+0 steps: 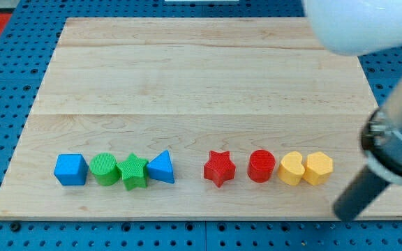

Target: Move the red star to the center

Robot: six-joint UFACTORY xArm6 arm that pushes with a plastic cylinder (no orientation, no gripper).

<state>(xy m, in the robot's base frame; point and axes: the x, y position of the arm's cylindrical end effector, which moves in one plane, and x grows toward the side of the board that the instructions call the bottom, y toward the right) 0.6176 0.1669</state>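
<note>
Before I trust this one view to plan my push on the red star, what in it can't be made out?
- My tip: blurred, near the view's bottom right, right of the yellow blocks; whether it touches the board is unclear.
- Arm: cut off by the view's top and right edges.
- Board's far right corner: hidden behind the arm.
- Red star itself: fully visible.

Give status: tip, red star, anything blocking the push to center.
My tip near board's bottom-right edge, right of yellow blocks, touching nothing. Red star in bottom row, between blue triangle and red cylinder. Nothing between star and center.
</note>
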